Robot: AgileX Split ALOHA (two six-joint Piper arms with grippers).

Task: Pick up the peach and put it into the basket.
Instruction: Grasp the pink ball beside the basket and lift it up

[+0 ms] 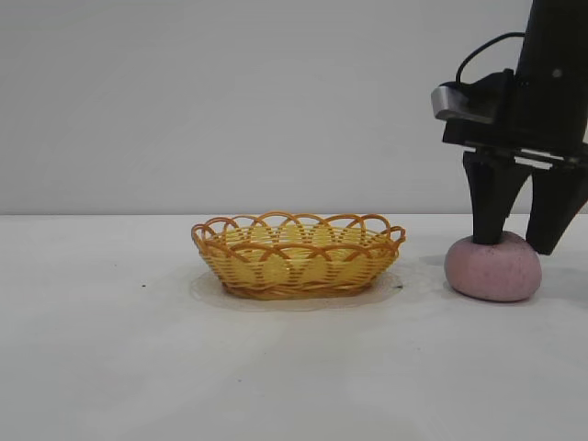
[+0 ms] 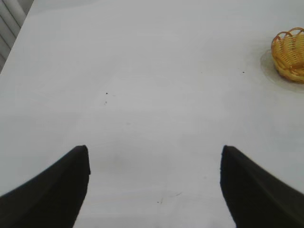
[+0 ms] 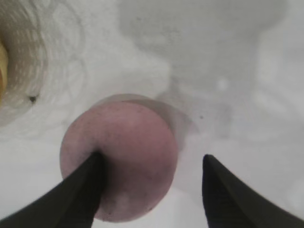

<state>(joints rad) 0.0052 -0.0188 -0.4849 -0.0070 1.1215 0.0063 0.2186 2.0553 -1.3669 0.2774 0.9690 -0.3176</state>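
Only the exterior view takes in the whole scene: the right gripper points down over the peach, its jaws spread, one finger resting on the peach's top and the other just beside its far edge, nothing clamped. The right wrist view adds the detail from above, where one dark fingertip overlaps the pink surface while the other stands clear of it over bare table. The left gripper shows only in the left wrist view, parked with its jaws wide apart over bare tabletop, well away from the basket at the edge of that view. The peach is a dull pink rounded lump with faint dark speckles, sitting on the table to the right of the basket and apart from it. The basket is a shallow oval of yellow-orange wicker with a looped scalloped rim. The table is white with a few tiny dark specks, against a plain pale grey wall
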